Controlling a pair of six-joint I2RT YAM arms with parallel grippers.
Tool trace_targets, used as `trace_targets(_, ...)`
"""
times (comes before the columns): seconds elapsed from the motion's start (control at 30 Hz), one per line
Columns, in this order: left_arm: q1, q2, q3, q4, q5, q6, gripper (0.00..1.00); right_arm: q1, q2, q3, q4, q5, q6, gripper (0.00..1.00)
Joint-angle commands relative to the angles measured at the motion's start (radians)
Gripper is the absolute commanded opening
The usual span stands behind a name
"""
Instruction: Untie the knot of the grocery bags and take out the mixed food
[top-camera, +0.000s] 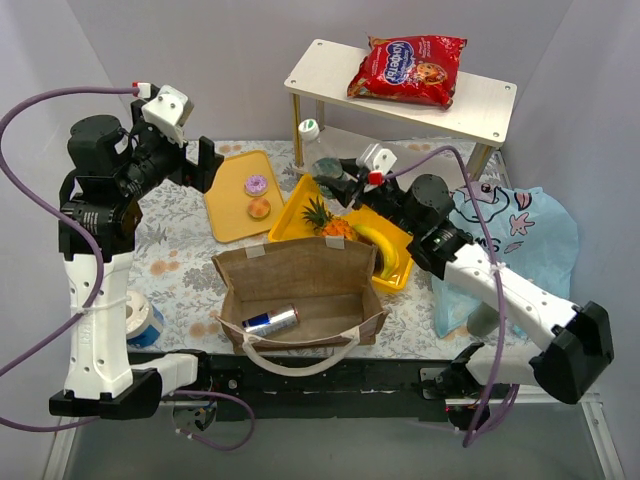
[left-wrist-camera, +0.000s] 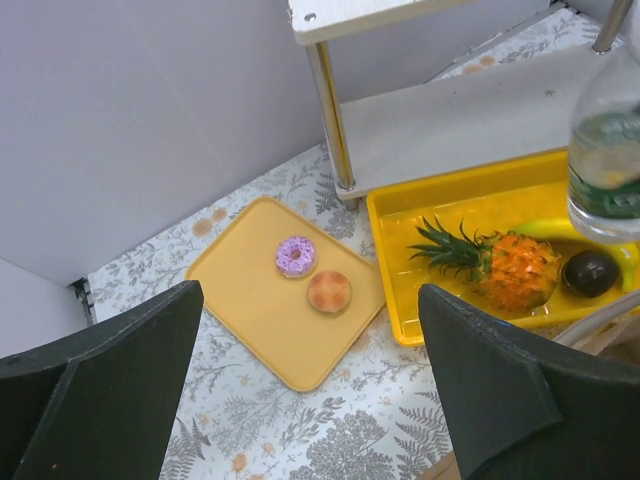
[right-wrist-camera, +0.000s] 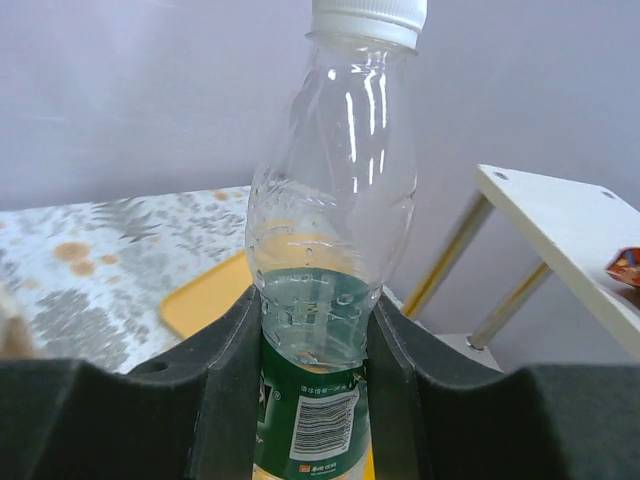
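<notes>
The brown paper bag (top-camera: 300, 290) stands open at the near middle with a small can (top-camera: 270, 320) lying inside. The light-blue plastic bag (top-camera: 520, 235) lies crumpled at the right. My right gripper (top-camera: 338, 180) is shut on a clear bottle (right-wrist-camera: 335, 220) with a white cap and green label, held upright above the yellow tray (top-camera: 290, 215). That tray holds a pineapple (top-camera: 325, 220), a banana (top-camera: 375, 245) and a dark round fruit (left-wrist-camera: 590, 272). My left gripper (top-camera: 205, 165) is open and empty above the orange tray (top-camera: 230, 215), which holds a pink doughnut (left-wrist-camera: 295, 256) and a round bun (left-wrist-camera: 329, 291).
A red cookie packet (top-camera: 405, 68) lies on a white shelf (top-camera: 490, 105) with brass legs at the back. A white tape roll (top-camera: 140, 320) sits by the left arm's base. Grey walls close in the left, back and right sides.
</notes>
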Motion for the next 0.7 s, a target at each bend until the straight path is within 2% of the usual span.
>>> trace_targets(0.0,0.012,0.006,0.017,-0.048,0.015,0.011,0.89,-0.079,0.101,0.033,0.405,0.121,0.116,0.01)
trace_targets(0.37,0.026,-0.007,-0.090,-0.061,0.029,0.013,0.89,-0.198,0.393,-0.006,0.833,-0.029,0.090,0.01)
trace_targets(0.47,0.026,0.004,-0.096,-0.055,0.032,0.013,0.90,-0.232,0.503,0.037,0.910,-0.070,0.099,0.01)
trace_targets(0.67,0.026,0.023,-0.122,-0.029,0.040,0.002,0.90,-0.288,0.720,0.195,0.936,-0.080,0.115,0.01)
